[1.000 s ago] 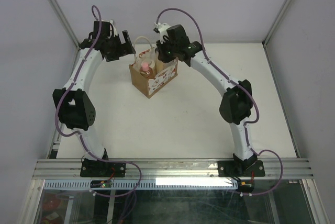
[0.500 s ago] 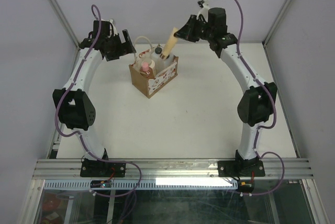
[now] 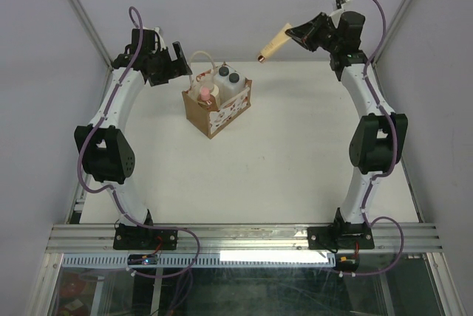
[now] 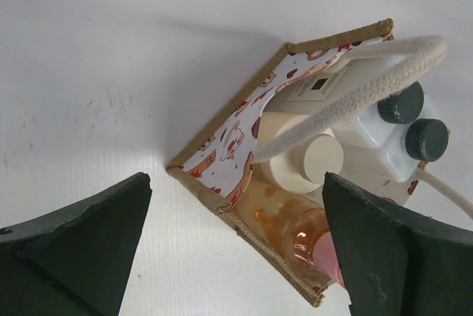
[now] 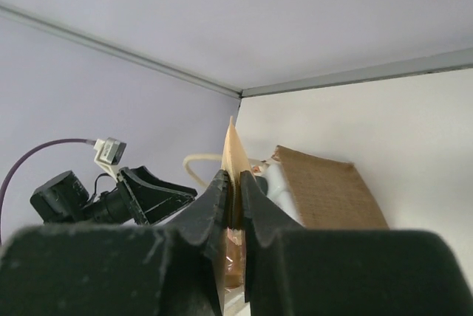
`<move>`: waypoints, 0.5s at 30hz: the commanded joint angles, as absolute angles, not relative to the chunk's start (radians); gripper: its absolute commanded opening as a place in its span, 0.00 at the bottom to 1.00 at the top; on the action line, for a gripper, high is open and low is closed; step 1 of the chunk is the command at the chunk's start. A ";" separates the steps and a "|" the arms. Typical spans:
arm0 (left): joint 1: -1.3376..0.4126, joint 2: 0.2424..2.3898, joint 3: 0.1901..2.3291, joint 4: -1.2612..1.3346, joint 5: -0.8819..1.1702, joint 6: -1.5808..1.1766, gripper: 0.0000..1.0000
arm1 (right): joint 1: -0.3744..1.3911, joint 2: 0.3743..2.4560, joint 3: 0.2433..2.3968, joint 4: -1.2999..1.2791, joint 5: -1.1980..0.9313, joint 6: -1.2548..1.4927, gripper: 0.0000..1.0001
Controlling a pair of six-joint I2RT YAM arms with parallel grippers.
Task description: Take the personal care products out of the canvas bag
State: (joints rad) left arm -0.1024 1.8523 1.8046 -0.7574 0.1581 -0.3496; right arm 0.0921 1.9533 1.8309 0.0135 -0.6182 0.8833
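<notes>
- Up in the top right of the overhead view, the right gripper (image 3: 295, 34) is clamped on the tan flat tube (image 3: 272, 43); the tube hangs in the air, slanting down-left, well apart from the canvas bag (image 3: 225, 115); the bag stands left of centre on the table (image 3: 295, 153), holding the white bottles (image 3: 229, 80) and the orange-pink bottle (image 3: 205, 94); the left gripper (image 3: 177, 65) hovers just beside the bag's upper left.
- Left wrist view: the left gripper (image 4: 236, 183) is spread wide over the bag (image 4: 222, 146) and grips nothing; inside sit the white bottles (image 4: 384, 135) at right, the cream bottle (image 4: 303, 162) at centre and the orange-pink bottle (image 4: 303, 235) below it; a pale handle (image 4: 355, 102) crosses above them.
- Right wrist view: the right gripper (image 5: 231, 198) pinches the tube (image 5: 232, 150) edge-on, jaws nearly together; the bag (image 5: 325, 194) lies behind at centre right.
</notes>
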 commanded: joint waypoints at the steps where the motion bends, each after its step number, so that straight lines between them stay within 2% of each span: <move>1: -0.088 1.829 1.834 -0.720 0.160 -0.339 0.99 | 0.059 1.885 1.795 0.093 -0.651 0.928 0.00; 9: -0.077 1.810 1.828 -0.719 0.156 -0.330 0.99 | 0.046 1.986 1.786 0.181 -0.651 0.928 0.00; 15: -0.073 1.794 1.821 -0.719 0.148 -0.320 0.99 | 0.054 2.117 1.889 0.170 -0.651 0.928 0.00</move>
State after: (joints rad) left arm -0.0834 1.8523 1.8042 -0.7578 0.1574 -0.3470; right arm 0.0463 2.0533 1.7927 0.1143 -0.6304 0.9119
